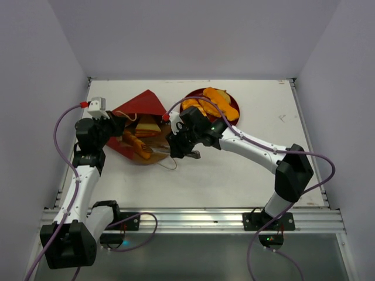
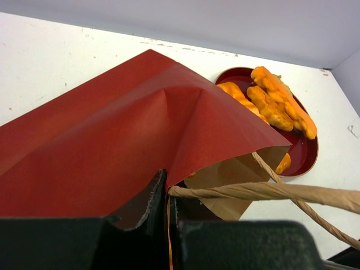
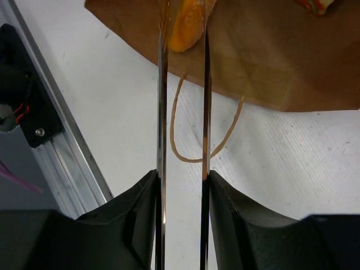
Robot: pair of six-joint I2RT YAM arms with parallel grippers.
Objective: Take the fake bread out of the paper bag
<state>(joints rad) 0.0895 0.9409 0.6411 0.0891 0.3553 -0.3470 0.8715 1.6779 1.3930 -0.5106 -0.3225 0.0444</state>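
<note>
Right tool (image 3: 183,25) pinching bread (image 3: 189,31) at bag (image 3: 270,56) edge

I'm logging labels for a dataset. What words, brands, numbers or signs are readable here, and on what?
None readable. The paper bag, the round plate, the toy breads and the table show no print in any view.

no legible text, label, brand, number or sign in any of the three views, paper bag (image 2: 112,140) plain dark red, unprinted on its visible faces
</note>
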